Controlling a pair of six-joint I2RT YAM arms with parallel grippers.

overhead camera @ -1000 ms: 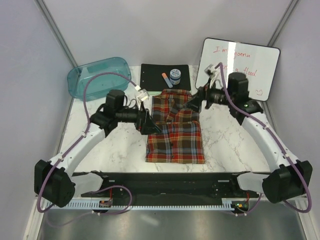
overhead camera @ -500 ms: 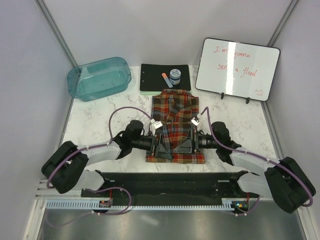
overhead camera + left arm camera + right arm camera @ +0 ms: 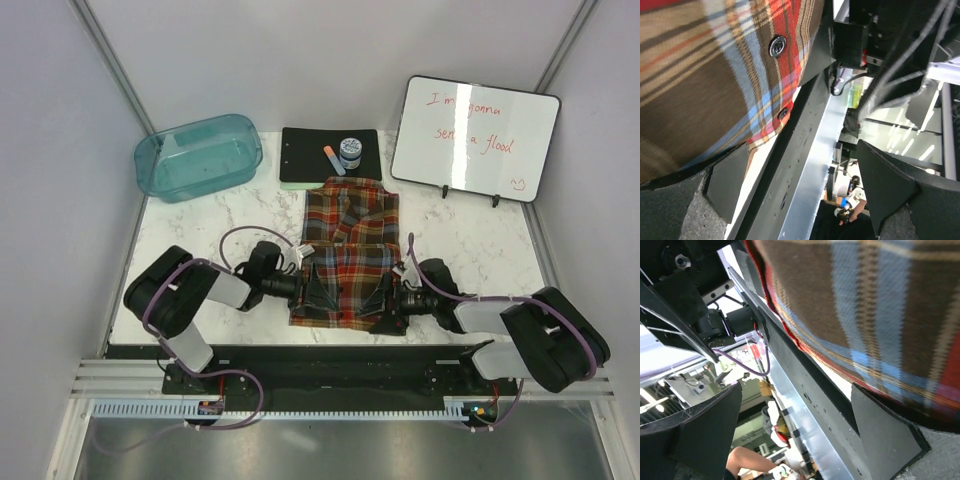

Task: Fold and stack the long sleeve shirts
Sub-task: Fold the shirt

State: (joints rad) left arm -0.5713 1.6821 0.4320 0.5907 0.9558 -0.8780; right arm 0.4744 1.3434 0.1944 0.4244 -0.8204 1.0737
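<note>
We see left gripper [image 3: 320,290] and right gripper [image 3: 383,298], jaws apart, at the plaid shirt [image 3: 346,240] hem. Sleeves hidden, perhaps folded under.

A teal plastic bin [image 3: 198,157] is sitting at the far left of the marble table [image 3: 470,255]. To its right a black pad [image 3: 305,150] is lying flat, carrying a small round jar [image 3: 350,151] and an orange-and-blue marker [image 3: 333,160]. A whiteboard [image 3: 475,137] with red writing is standing at the far right.
</note>
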